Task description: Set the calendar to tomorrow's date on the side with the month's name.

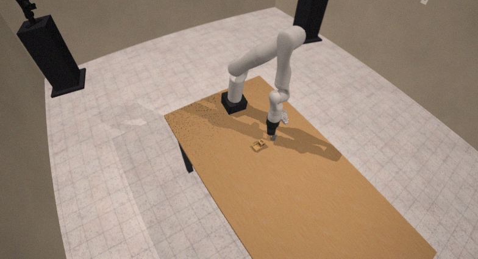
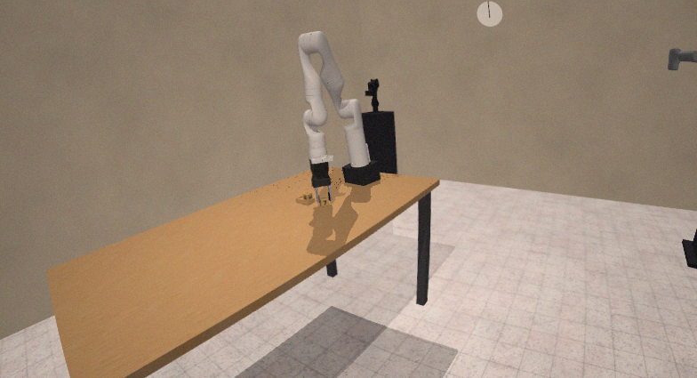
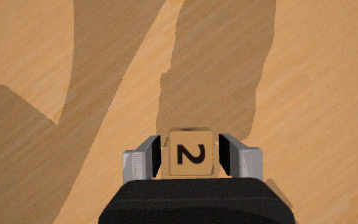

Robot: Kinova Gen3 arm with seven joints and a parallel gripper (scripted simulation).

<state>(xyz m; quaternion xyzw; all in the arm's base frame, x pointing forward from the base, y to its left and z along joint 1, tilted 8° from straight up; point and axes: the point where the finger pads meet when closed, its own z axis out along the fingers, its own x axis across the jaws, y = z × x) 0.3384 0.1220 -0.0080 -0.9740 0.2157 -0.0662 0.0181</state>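
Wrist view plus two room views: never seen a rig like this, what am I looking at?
One white robot arm is fixed to a table by its black base. At its end is a two-finger gripper.

The top view looks down on the table from high up; the exterior view looks across it from one side. The wrist view rides on the arm and looks along the fingers.

Between the fingers is a cube with a 2 on top. Gaps show on both sides of it, so nothing is held: the gripper is open around it. Beside it sits a small tray with another cube in it.
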